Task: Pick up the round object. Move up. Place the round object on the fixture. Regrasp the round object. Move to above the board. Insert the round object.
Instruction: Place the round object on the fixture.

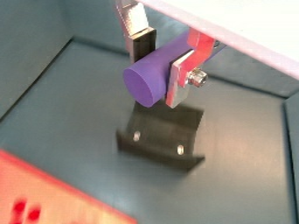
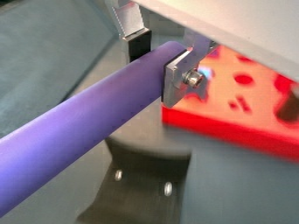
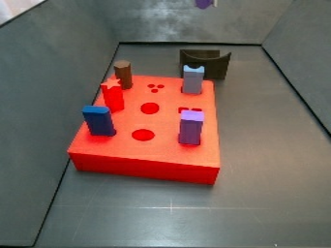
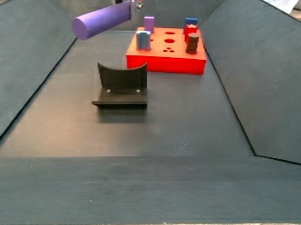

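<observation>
Gripper (image 1: 159, 63): silver fingers (image 1: 181, 77) clamped across the round object (image 1: 152, 77), raised clear above the floor.

Round object: long purple rod, held level in both wrist views; a side view shows it (image 4: 104, 20) airborne at the upper edge, at about 11 o'clock of the fixture (image 4: 120, 86), not touching it.

Fixture: dark bracket directly beneath the rod in a wrist view (image 1: 163, 136); open floor on all sides.

Board (image 3: 151, 126): red, close by the left wall, carrying upright pegs; the fixture (image 3: 204, 63) stands just beyond its far edge at 1 o'clock. Grey floor runs between board and the other enclosure walls.
</observation>
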You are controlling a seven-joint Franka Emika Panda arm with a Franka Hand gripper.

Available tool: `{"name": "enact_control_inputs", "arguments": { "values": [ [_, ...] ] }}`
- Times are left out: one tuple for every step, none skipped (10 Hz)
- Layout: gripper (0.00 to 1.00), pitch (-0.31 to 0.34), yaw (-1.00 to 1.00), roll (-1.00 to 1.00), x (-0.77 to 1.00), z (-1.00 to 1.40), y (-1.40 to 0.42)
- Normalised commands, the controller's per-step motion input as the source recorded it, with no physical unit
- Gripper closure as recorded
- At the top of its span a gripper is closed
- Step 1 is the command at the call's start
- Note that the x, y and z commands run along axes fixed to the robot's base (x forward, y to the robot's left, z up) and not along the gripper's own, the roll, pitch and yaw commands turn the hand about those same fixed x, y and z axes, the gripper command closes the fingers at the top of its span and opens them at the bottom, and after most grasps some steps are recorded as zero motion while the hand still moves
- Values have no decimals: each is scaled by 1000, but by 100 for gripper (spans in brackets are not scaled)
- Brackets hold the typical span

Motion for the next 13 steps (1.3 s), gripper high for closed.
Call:
{"name": "enact_control_inputs", "arguments": {
  "values": [
    [100,150,584,-1000,214,-97,-111],
    [100,168,551,-1000,153,-59,-57],
    [100,193,509,-1000,87,-13,-16],
    [100,212,474,-1000,80,-15,8],
    [100,231,434,-1000,81,-27,20],
    [100,252,393,-1000,84,-28,27],
    [100,275,350,-1000,83,-23,34],
    [100,298,310,-1000,82,-21,39],
    [100,325,252,-1000,78,-23,39],
    [100,347,201,-1000,73,-26,39],
    [100,372,143,-1000,77,-29,39],
    [100,406,59,-1000,76,-25,42],
    [100,435,-17,-1000,78,-24,43]
  ]
}}
